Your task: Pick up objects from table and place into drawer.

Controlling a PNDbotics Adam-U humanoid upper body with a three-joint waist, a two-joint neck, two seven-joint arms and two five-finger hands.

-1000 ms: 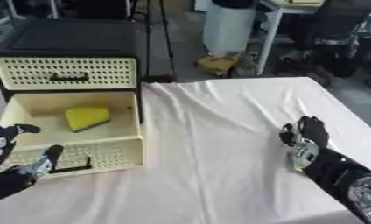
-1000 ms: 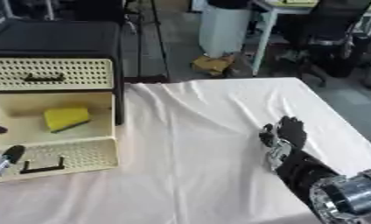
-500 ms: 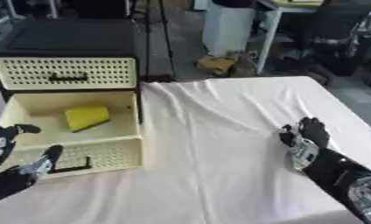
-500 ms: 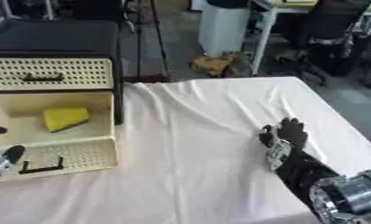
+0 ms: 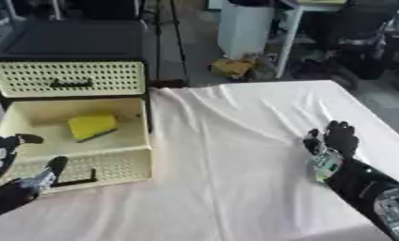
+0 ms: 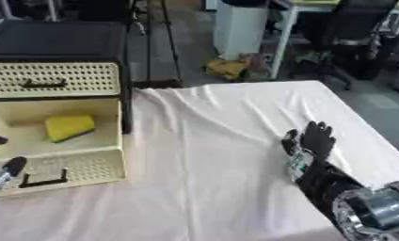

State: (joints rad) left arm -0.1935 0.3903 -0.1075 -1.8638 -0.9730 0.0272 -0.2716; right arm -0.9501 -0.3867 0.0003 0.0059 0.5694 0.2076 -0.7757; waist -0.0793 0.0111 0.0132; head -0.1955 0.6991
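On the white tablecloth (image 5: 227, 155), open drawer (image 5: 79, 162) left.

The left hand (image 5: 13, 174) is cut by the picture's left edge, so only a few fingertips and part of the palm show; whether its fingers curl cannot be told. The open drawer (image 5: 79, 164) beside it still shows part of its left wall. The yellow block (image 5: 91, 125) beyond that hand is a sponge. The right hand (image 6: 310, 141) shows its back only, its palm hidden.
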